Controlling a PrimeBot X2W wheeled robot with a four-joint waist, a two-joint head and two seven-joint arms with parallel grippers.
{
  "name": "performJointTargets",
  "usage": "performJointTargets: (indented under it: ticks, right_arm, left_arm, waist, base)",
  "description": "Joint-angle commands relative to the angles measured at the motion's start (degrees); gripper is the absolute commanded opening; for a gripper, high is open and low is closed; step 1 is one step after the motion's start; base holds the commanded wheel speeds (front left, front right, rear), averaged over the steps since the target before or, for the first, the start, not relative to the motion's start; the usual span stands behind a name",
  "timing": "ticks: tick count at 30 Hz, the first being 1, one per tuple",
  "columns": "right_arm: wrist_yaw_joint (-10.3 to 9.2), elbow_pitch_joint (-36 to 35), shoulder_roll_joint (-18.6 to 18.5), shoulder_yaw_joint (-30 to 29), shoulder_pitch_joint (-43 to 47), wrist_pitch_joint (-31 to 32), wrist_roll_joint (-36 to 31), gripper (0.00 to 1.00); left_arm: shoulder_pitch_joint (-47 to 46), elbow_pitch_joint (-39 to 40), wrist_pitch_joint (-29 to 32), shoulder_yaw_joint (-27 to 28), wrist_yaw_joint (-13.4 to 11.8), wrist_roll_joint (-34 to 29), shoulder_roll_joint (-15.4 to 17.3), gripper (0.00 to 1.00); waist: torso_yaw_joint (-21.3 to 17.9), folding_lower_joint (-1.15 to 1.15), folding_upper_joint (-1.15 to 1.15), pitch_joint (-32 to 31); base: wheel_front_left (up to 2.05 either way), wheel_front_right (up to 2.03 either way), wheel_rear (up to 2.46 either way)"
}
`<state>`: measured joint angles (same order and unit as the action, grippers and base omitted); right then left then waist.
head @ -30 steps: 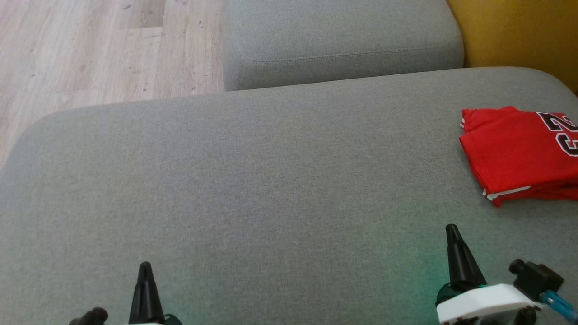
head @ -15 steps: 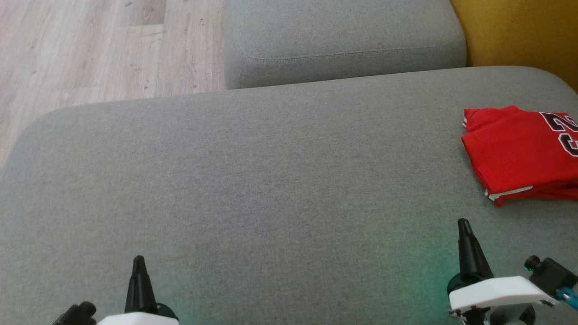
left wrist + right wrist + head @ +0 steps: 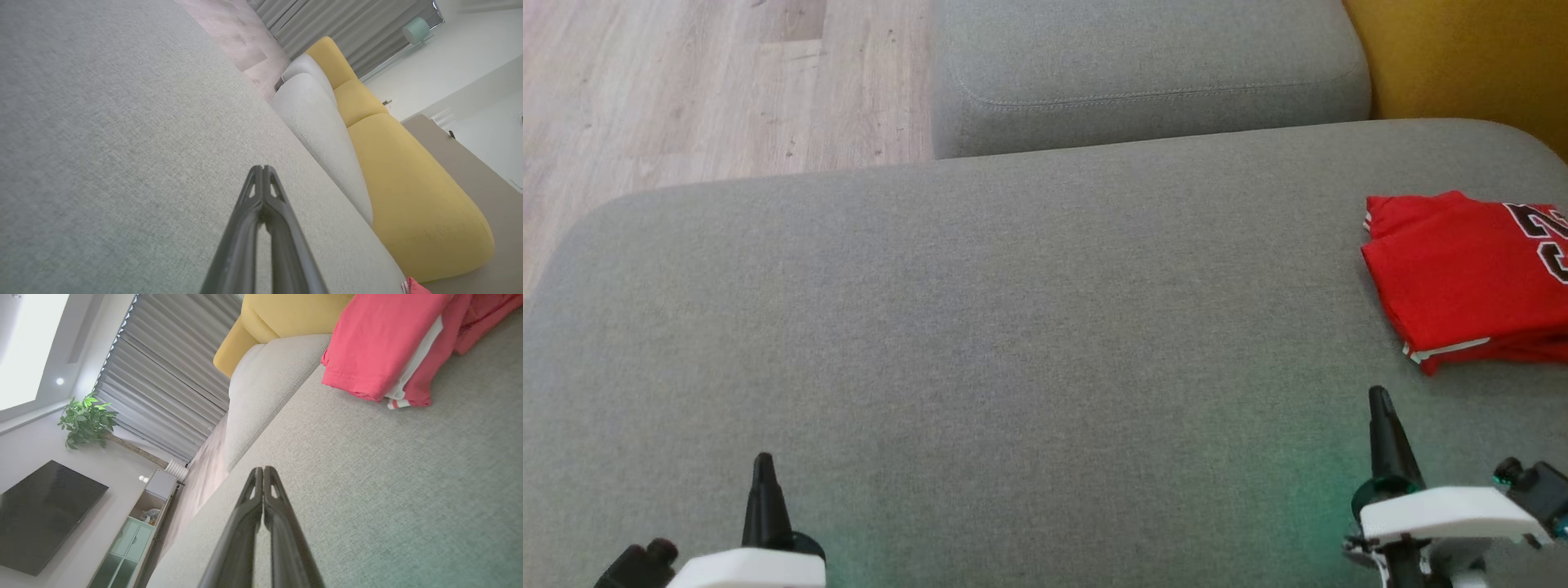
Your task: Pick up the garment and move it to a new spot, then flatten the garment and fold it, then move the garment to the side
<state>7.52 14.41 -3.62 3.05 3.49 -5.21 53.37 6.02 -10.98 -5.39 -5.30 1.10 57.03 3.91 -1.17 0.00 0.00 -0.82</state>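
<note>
The garment [image 3: 1462,278] lies folded at the right edge of the grey seat cushion [image 3: 1013,327]; folding and side placement appear complete. Left jaws and right jaws are together, empty, above the near edge. The right wrist view shows the stacked layers [image 3: 408,392] edge-on; the head view shows the printed numerals [image 3: 1553,245].

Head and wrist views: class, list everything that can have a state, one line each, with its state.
Red jersey, folded, lying on the grey sofa cushion, ungripped.
Left gripper, shut, empty.
Right gripper, shut, empty, apart from the jersey.
Television, screen dark.
Curtains, drawn.
</note>
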Motion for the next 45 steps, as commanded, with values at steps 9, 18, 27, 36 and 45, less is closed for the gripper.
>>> performJointTargets:
  ticks: [9, 18, 27, 36, 45]
  right_arm:
    - [-0.02, -1.60, -1.06, -0.83, -4.25, 1.57, 7.31, 0.00]
    - [-0.02, -1.39, -1.09, -2.08, -5.31, 3.21, 14.22, 0.00]
    - [-0.02, -1.19, -1.08, -3.23, -6.27, 4.71, 20.41, 0.00]
    - [-0.03, -0.99, -1.06, -4.41, -7.24, 6.24, 26.58, 0.00]
    - [-0.03, -0.82, -1.03, -5.48, -8.09, 7.60, 32.03, 0.00]
  left_arm:
    - [-4.32, 0.85, 1.63, 2.79, 1.30, 6.56, 0.84, 0.00]
    - [-5.89, 0.08, 3.29, 4.10, 2.34, 12.87, 0.85, 0.00]
    - [-7.31, -0.62, 4.81, 5.31, 3.28, 18.53, 0.84, 0.00]
    - [-8.72, -1.32, 6.36, 6.54, 4.22, 24.16, 0.80, 0.00]
    - [-9.98, -1.95, 7.74, 7.65, 5.05, 29.13, 0.76, 0.00]
  waist:
    - [0.19, 0.00, 0.00, 0.16]
    - [0.39, 0.00, 0.00, 0.33]
    - [0.57, 0.00, 0.00, 0.49]
    - [0.75, 0.00, 0.00, 0.65]
    - [0.91, 0.00, 0.00, 0.78]
  base:
    - [0.00, 0.00, 0.00]
    - [0.00, 0.00, 0.00]
    - [0.00, 0.00, 0.00]
    - [0.00, 0.00, 0.00]
    - [0.00, 0.00, 0.00]
